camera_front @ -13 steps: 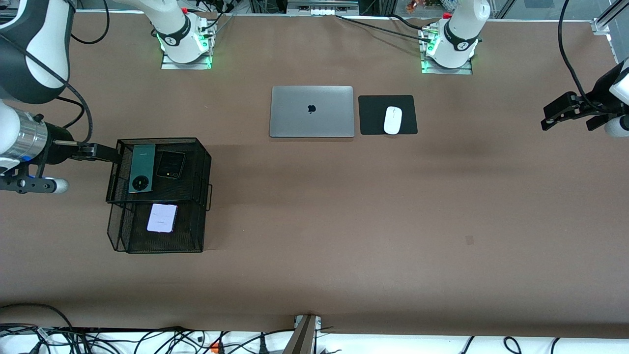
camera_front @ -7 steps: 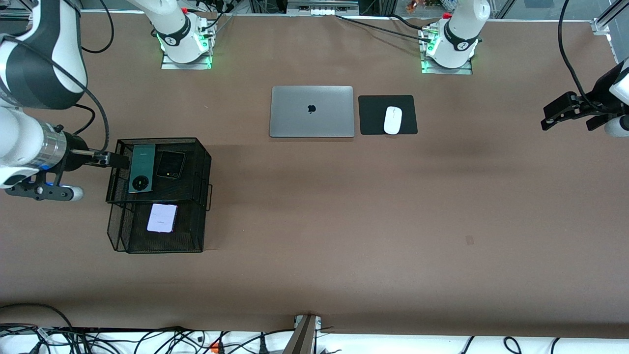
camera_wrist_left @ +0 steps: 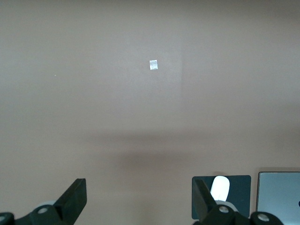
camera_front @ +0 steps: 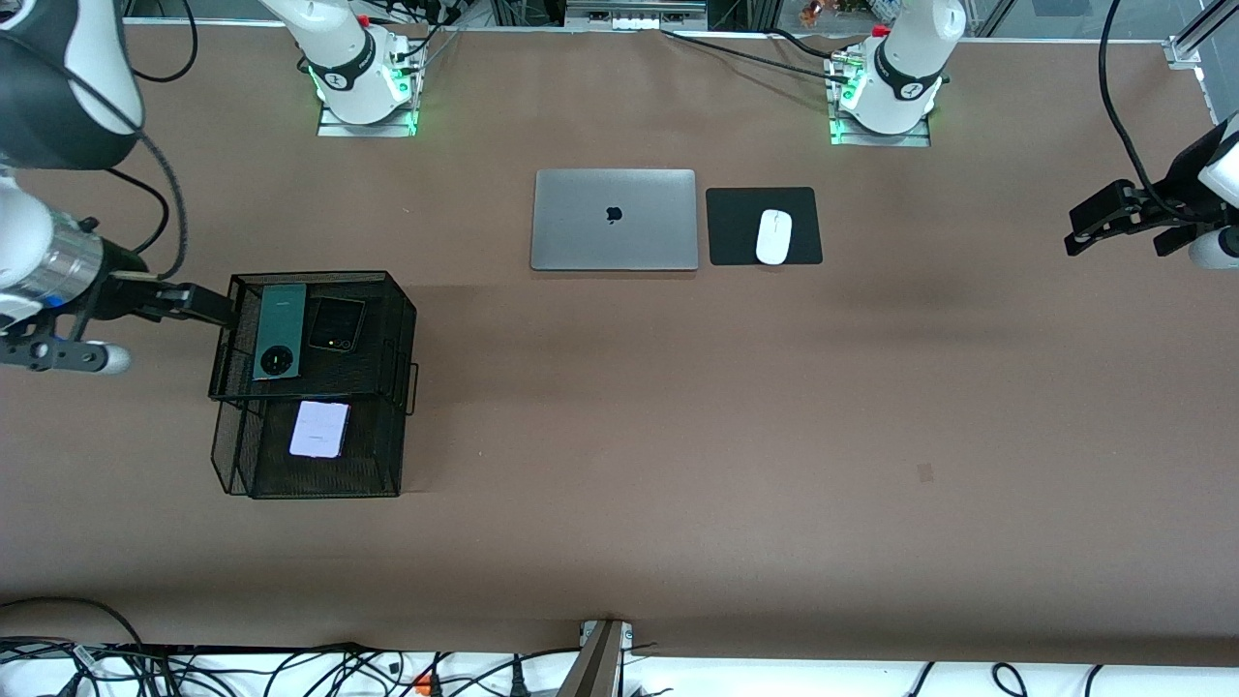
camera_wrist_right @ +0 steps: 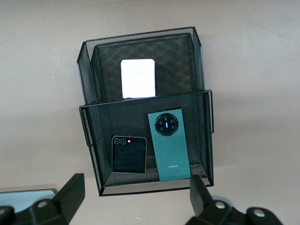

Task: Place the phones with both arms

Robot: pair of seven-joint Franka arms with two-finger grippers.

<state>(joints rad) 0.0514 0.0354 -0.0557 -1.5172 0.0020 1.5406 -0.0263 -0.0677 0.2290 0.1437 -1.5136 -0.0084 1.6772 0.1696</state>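
Brown table carries black mesh rack, silver laptop.

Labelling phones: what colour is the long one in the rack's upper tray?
Dark green long phone, with a black round camera ring; clearest in the right wrist view.

brown table, laptop, mouse pad, mesh rack

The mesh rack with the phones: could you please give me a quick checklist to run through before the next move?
1. Dark-green phone and black phone lie flat on the mesh rack upper tier: ok.
2. Lilac-white phone on lower tier: ok.
3. Right gripper open, holding nothing, at the rack's edge: ok.
4. Left gripper open, waiting over bare table: ok.
5. Right gripper touching the rack: cannot tell.
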